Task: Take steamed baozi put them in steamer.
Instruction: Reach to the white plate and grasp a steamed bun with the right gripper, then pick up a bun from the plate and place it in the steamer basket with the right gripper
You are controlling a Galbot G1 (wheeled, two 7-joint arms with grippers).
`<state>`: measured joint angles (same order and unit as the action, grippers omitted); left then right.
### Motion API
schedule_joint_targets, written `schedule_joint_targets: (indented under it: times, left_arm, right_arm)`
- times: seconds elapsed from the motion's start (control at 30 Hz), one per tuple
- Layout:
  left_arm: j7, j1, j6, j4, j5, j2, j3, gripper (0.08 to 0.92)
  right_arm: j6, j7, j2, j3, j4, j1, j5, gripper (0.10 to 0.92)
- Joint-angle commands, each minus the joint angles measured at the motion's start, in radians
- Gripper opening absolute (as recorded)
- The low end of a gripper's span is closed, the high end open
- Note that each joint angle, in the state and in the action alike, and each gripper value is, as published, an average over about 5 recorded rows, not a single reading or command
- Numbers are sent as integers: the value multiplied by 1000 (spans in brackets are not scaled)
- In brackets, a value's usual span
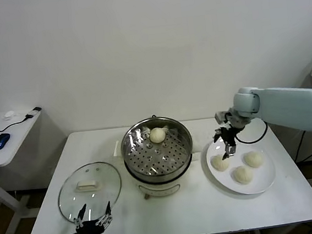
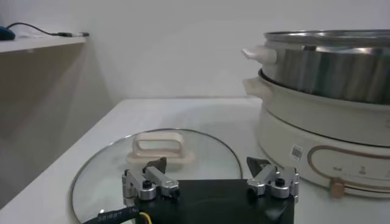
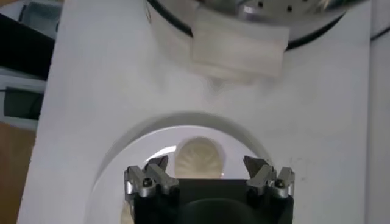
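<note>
From the head view, the steamer [image 1: 157,153] stands mid-table with one bun [image 1: 157,134] on its holed tray toward the back edge. Three buns [image 1: 220,163] lie on a white plate [image 1: 264,182] toward the right edge, and the right gripper [image 1: 228,153] hangs spread wide and empty over the nearest. The left gripper [image 1: 92,220] waits open at the front-left corner by the glass lid [image 1: 89,189]. The left wrist view shows its fingers [image 2: 149,180] apart over the lid [image 2: 97,176], the steamer [image 2: 329,85] beside. The right wrist view shows empty fingers [image 3: 149,178] straddling a bun [image 3: 199,156] on the plate [image 3: 137,137].
</note>
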<state>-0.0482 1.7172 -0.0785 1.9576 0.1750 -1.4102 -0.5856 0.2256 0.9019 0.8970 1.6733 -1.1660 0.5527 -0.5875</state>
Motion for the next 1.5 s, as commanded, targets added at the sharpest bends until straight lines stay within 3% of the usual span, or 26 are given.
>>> schedule_joint_targets:
  times: [0.03, 0.43, 0.77, 0.9, 1.23, 1.5]
  left_arm:
    - [0, 1, 1, 0, -1, -1, -1, 823]
    - [-1, 1, 7, -6, -3, -6, 4, 823]
    - [-3, 7, 10, 3, -4, 0, 3, 823]
    - [-4, 13, 7, 16, -6, -1, 4, 823]
    - [-5, 30, -1, 58, -8, -2, 7, 823]
    - [-4, 27, -6, 71, -8, 0, 17, 823]
  right_arm:
    - [86, -44, 4, -63, 84, -147, 41, 823]
    - [88, -53, 37, -114, 125, -195, 79, 819]
    - [95, -38, 35, -115, 90, -162, 86, 632]
    - [80, -2, 9, -80, 44, -65, 60, 601]
    - [-7, 190, 77, 108, -3, 469, -165, 594]
    - [125, 79, 329, -28, -132, 556, -458, 602]
